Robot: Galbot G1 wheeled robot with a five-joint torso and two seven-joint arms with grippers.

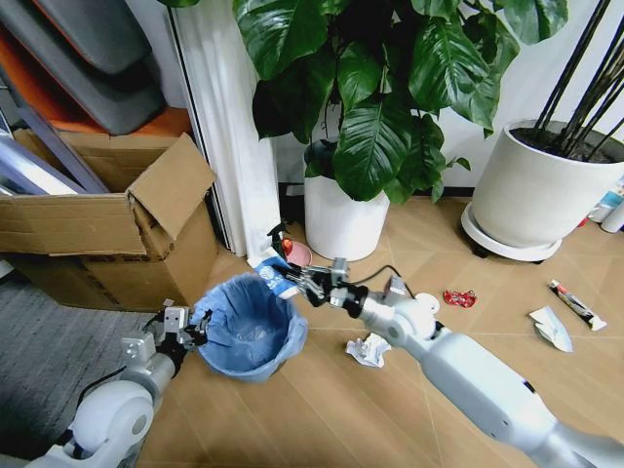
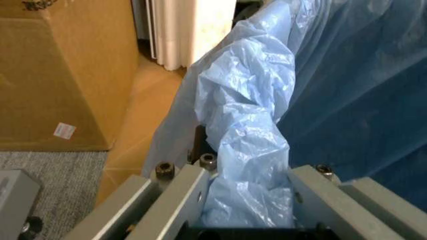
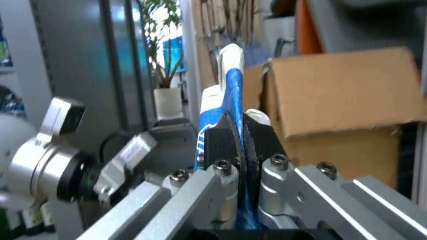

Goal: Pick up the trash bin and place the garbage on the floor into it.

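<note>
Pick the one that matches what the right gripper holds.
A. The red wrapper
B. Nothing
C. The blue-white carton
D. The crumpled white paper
C. The right gripper is shut on the blue-white carton at the far rim of the trash bin; the red wrapper and crumpled white paper lie on the floor.

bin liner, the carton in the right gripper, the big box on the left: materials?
Bin liner: thin light-blue plastic film, glossy and translucent, heavily crinkled. Blue-white carton: looks like coated paperboard, printed and smooth, pinched flat by the right gripper. Box: brown corrugated cardboard, matte, with bent flaps. The left gripper clamps the liner at the rim.
</note>
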